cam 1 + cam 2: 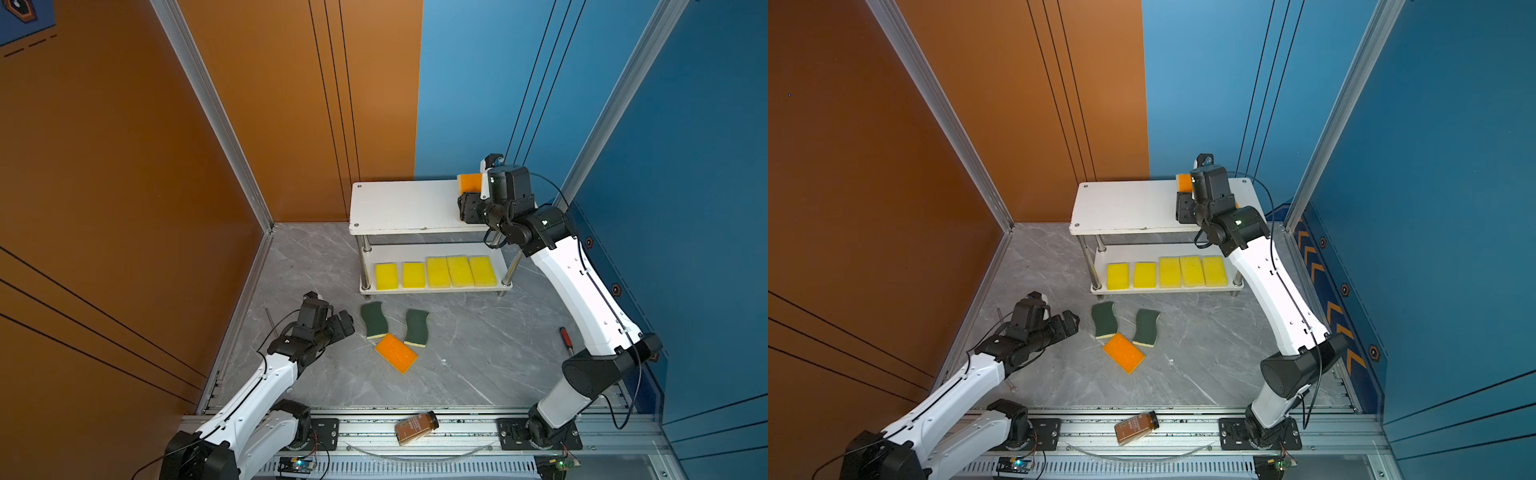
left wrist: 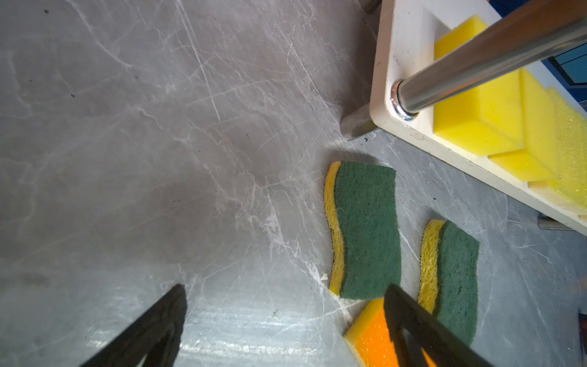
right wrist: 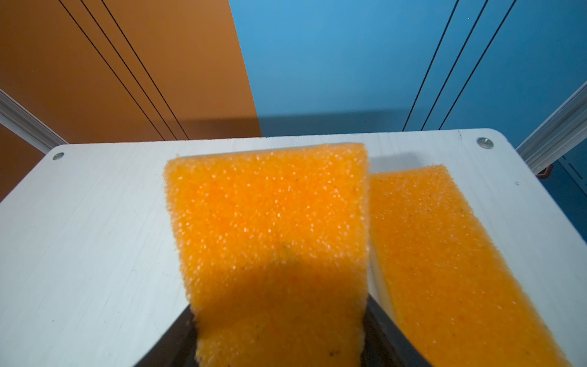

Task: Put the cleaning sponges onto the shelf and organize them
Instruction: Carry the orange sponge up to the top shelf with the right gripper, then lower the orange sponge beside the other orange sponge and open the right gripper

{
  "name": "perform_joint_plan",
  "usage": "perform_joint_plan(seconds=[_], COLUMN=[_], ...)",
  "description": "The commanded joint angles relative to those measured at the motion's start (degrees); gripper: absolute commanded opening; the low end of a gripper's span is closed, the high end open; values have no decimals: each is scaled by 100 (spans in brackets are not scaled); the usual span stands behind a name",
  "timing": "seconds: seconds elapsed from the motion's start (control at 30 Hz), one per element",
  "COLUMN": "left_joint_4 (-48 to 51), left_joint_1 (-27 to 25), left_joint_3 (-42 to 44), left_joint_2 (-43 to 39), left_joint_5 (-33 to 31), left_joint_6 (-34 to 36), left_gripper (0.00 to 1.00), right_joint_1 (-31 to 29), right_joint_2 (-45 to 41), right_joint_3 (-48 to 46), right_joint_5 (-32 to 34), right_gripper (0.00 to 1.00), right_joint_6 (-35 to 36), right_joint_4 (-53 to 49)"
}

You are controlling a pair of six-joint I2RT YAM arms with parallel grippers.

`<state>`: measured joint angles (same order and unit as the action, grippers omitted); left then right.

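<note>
My right gripper [image 3: 279, 305] is opening to let go of an orange-topped sponge [image 3: 270, 228] just over the right end of the shelf's white top board [image 1: 407, 203]. Beside it another orange sponge [image 3: 444, 254] lies flat on that board. Several yellow sponges [image 1: 436, 272] sit in a row on the lower board. On the grey floor in front lie two wavy green-topped sponges [image 1: 373, 320] [image 1: 417, 328] and one orange sponge [image 1: 396, 353]. My left gripper [image 1: 347, 324] hovers open just left of them, nothing between its fingers [image 2: 178, 305].
A brown bottle [image 1: 416, 428] lies on the front rail. A red-handled screwdriver [image 1: 565, 336] rests on the floor beside the right arm. A thin rod [image 1: 272, 322] lies by the left wall. Chrome shelf post [image 2: 476, 60] stands close to the left gripper.
</note>
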<state>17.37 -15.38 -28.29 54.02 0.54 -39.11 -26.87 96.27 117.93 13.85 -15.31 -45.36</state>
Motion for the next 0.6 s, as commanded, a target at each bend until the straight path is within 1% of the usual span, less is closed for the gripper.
perform_joint_plan(seconds=[0.0,0.33,0.57], left_joint_4=[-29,-35,-21], left_joint_1=[51,44,51], left_joint_3=[-121,-118,-98], left_joint_2=[-1,21,-3], left_joint_5=[16,22,8], left_joint_6=[-35,-35,-26], left_gripper=[98,98,98], right_joint_1=[-86,-239,-279], right_joint_2=[152,356,437], right_joint_3=[151,151,134], right_joint_5=[298,728,971], right_gripper=[65,69,74], right_joint_6=[32,11,-14], right_joint_4=[80,15,18])
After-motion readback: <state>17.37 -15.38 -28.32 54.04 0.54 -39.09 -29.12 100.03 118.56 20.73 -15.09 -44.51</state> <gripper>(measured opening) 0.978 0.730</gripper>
